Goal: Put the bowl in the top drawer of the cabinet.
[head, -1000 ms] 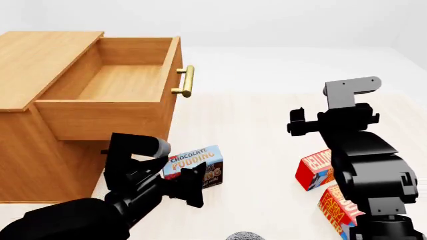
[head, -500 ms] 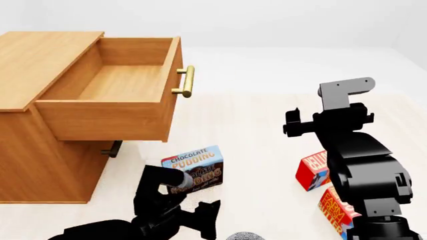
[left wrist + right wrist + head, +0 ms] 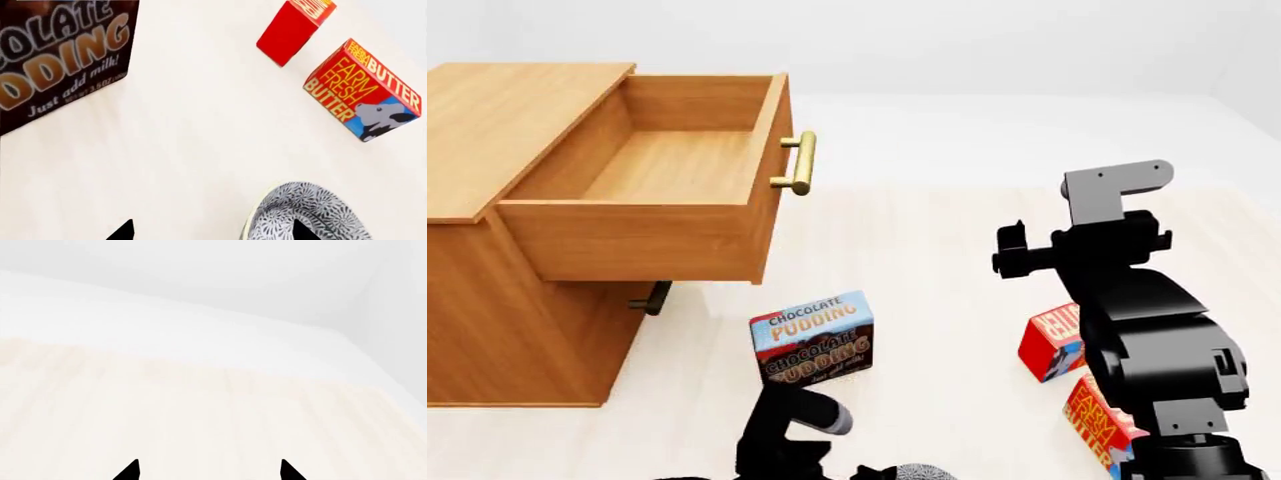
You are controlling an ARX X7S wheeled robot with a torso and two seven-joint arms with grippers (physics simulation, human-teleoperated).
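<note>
The bowl [image 3: 313, 212], white with a grey floral speckle, sits on the pale floor; only a sliver of the bowl [image 3: 917, 472] shows at the bottom edge of the head view. My left gripper [image 3: 210, 232] is open just above it, one fingertip [image 3: 300, 231] over the bowl's inside and the other out over bare floor. The cabinet [image 3: 507, 130] stands at the left with its top drawer [image 3: 667, 165] pulled out and empty, its brass handle [image 3: 801, 163] facing right. My right gripper [image 3: 209, 472] is open over bare floor, holding nothing.
A chocolate pudding box [image 3: 814, 338] stands between the cabinet and the bowl. A red box [image 3: 1052, 340] and a Farm Fresh butter box [image 3: 363, 90] lie at the right by my right arm [image 3: 1134, 300]. The lower drawer's handle [image 3: 651, 298] shows under the open drawer.
My left arm has drawn back from in front of the cabinet, down to the bottom of the head view and over the bowl. The right arm shifted slightly left.
</note>
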